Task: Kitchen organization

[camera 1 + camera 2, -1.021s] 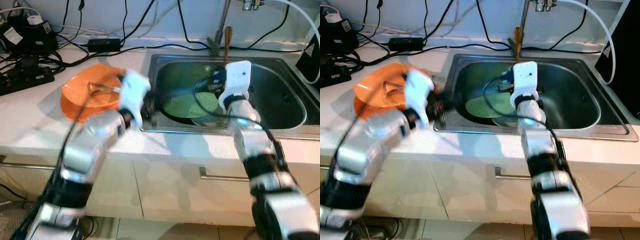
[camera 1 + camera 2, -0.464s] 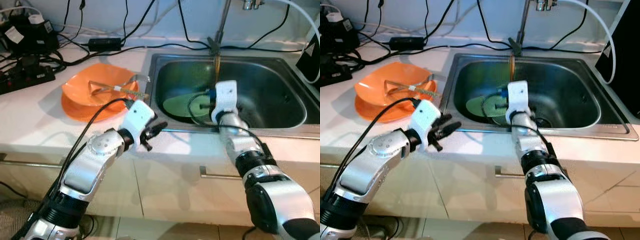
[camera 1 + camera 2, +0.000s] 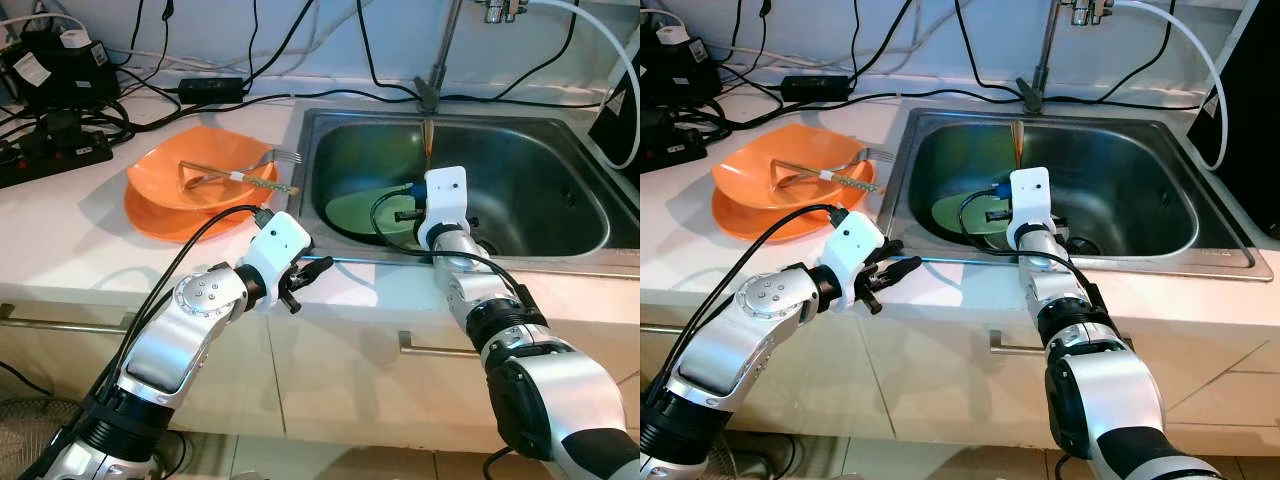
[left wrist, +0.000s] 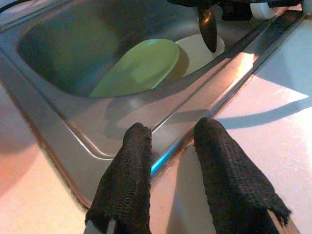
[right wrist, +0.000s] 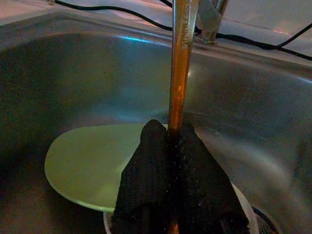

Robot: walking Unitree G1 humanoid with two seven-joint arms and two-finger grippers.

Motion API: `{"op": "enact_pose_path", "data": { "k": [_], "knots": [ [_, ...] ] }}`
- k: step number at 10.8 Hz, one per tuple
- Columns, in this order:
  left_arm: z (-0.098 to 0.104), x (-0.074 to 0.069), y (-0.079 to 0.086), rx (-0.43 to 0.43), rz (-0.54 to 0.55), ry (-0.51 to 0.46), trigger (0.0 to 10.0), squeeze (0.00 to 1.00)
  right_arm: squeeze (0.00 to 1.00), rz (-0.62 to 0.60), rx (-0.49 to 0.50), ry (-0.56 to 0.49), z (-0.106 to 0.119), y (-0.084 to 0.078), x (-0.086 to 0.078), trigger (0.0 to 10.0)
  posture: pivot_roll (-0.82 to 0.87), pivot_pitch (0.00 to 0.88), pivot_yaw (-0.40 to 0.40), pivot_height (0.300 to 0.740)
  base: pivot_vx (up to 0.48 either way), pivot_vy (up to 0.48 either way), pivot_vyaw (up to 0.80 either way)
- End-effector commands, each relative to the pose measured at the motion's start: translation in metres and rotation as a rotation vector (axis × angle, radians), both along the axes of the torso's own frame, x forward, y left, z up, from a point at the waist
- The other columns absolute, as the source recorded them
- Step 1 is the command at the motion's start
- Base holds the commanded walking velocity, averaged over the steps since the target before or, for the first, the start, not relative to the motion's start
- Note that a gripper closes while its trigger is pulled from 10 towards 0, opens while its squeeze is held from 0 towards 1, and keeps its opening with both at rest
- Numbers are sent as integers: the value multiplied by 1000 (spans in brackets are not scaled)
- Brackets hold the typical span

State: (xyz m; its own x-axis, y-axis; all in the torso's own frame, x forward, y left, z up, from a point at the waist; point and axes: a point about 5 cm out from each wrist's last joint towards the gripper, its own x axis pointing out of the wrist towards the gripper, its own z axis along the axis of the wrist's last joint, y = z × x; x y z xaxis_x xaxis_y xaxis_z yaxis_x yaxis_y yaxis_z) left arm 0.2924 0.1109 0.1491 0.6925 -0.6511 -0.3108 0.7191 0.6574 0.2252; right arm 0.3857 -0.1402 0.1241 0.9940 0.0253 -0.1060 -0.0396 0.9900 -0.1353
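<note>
Right gripper (image 5: 170, 141) over the sink (image 3: 560, 130), fingers pinched tight on the handle of a spoon (image 5: 181, 53); handle upright between the fingers, stamped lettering near its upper end, bowl end of the spoon hanging dark beside the white wrist block in the left wrist view. Below it in the basin, a green plate (image 3: 365, 212) lying flat on the bottom, partly over a white plate (image 4: 197, 48) near the drain.

Left gripper (image 4: 170, 146) low at the front rim of the sink, fingers (image 4: 131, 165) spread apart, nothing between them; one fingertip over the steel lip, the other over the white counter (image 3: 70, 240). Seen from the head as a white block with black fingers at the counter's front edge, just left of the sink corner.

On the counter left of the sink, two orange plates (image 3: 160, 205) stacked one in the other, a fork (image 3: 245, 172) lying across the upper one with its tines toward the sink. Behind them, a black power strip (image 3: 50, 160) and a tangle of black cables (image 3: 250, 60) along the wall. Tap (image 3: 440, 60) rising at the back of the sink, a white hose (image 3: 600, 30) curving off to the right. Cabinet fronts with metal handles (image 3: 440, 352) under the counter
</note>
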Motion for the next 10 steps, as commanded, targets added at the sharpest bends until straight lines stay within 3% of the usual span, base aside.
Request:
{"op": "enact_pose_path", "data": {
  "k": [1, 2, 3, 4, 9, 10],
  "knots": [
    [-1, -2, -1, 20, -18, 2, 10000, 0, 655, 4, 5, 19, -3, 3, 0, 10000, 12, 4, -30, 740, 0, 0, 0],
    [-2, -3, -1, 28, -18, 2, 10000, 0, 639, 1, 7, 18, -3, 3, -1, 10000, 11, 7, -28, 740, 0, 0, 0],
    [-3, -4, -2, 31, -20, 4, 10000, 0, 247, 0, 1, 17, -4, 3, -1, 10000, 11, 11, -27, 740, 0, 0, 0],
    [-3, -4, -2, 32, -22, 6, 10000, 0, 0, -2, 0, 16, -4, 3, -1, 10000, 10, 17, -26, 740, 0, 0, 0],
    [-9, -8, -4, 41, -35, 22, 10000, 0, 0, 9, 6, 21, -9, 4, -4, 10000, -1, 11, -25, 740, 0, 0, 0],
    [-9, -9, -6, 39, -40, 22, 10000, 0, 933, 14, 3, 30, -11, 5, -5, 10000, 3, 5, -31, 740, 0, 0, 0]
  ]
}}
